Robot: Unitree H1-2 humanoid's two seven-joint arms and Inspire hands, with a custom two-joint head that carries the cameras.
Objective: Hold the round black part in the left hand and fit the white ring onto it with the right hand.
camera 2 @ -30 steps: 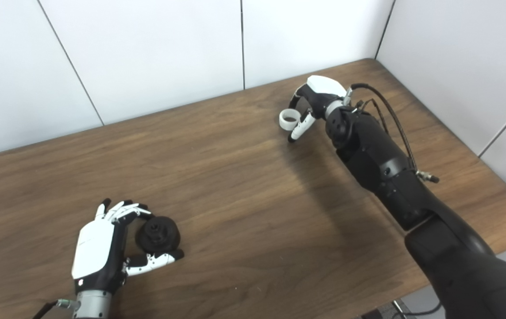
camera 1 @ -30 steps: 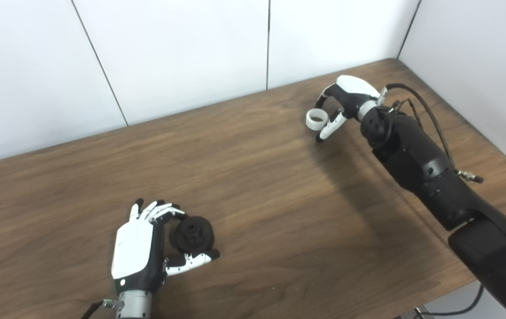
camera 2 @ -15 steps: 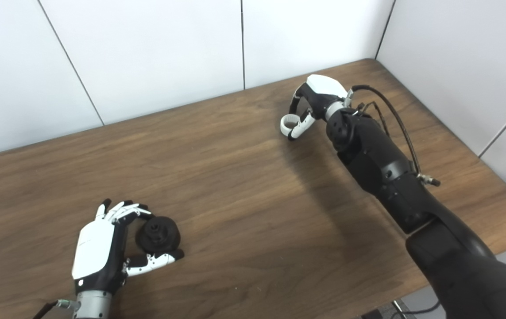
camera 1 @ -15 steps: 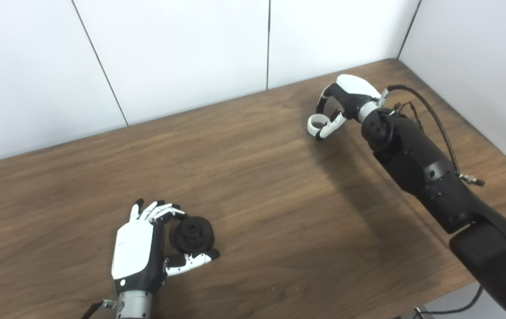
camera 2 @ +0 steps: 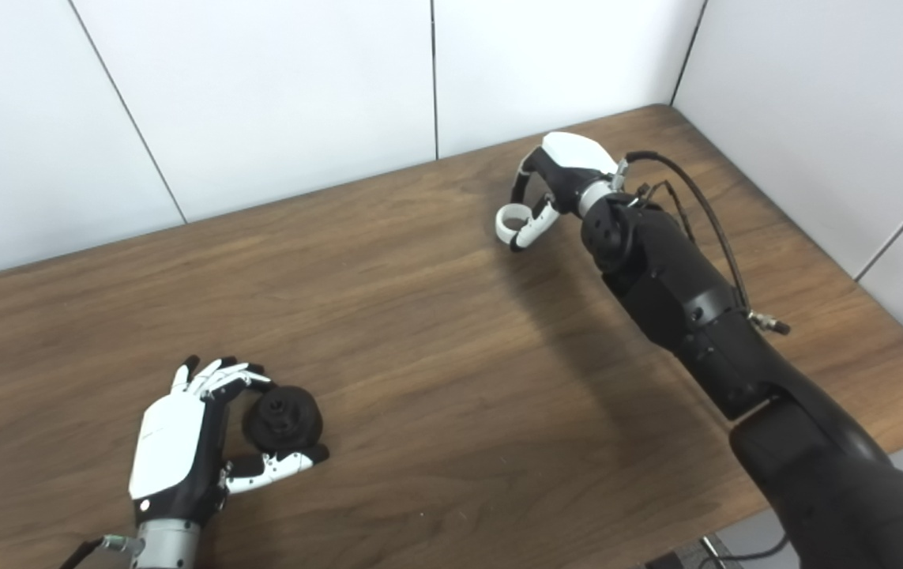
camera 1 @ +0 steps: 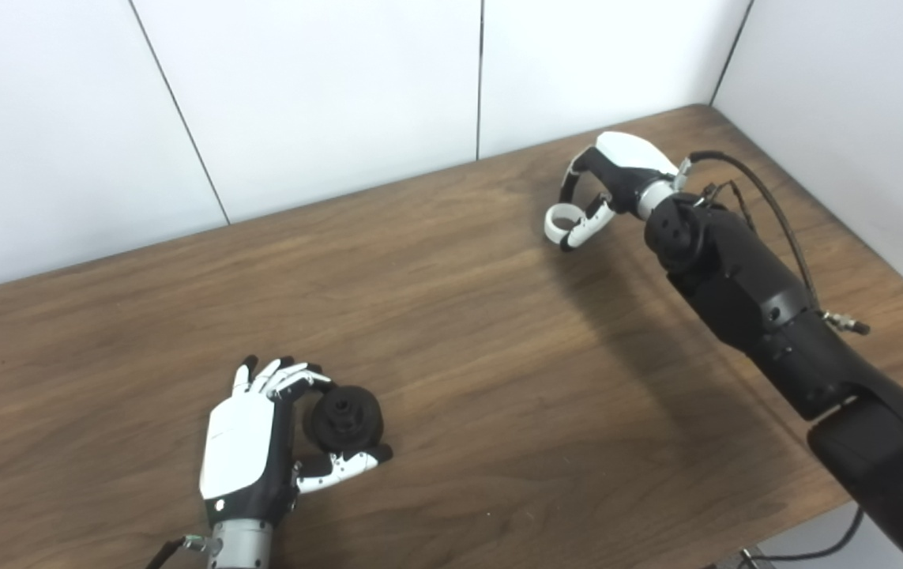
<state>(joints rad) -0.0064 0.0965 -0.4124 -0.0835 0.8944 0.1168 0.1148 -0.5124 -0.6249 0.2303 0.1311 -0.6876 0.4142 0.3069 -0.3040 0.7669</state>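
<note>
The round black part (camera 1: 342, 419) lies on the wooden table (camera 1: 459, 340) at the front left. My left hand (camera 1: 250, 450) rests beside it, fingers curled over its far side and thumb against its near side, shut on it. The white ring (camera 1: 558, 222) is at the back right, pinched between the fingers and thumb of my right hand (camera 1: 617, 170), just above the table. The ring also shows in the right eye view (camera 2: 508, 223). The two hands are far apart.
White wall panels (camera 1: 325, 103) border the table's back edge and a wall (camera 1: 854, 95) stands at its right. My black right forearm (camera 1: 743, 276) with a cable stretches over the right side of the table.
My right hand has closed its fingers and thumb on the white ring and shifted a little to the left. My left hand and the black part have not moved.
</note>
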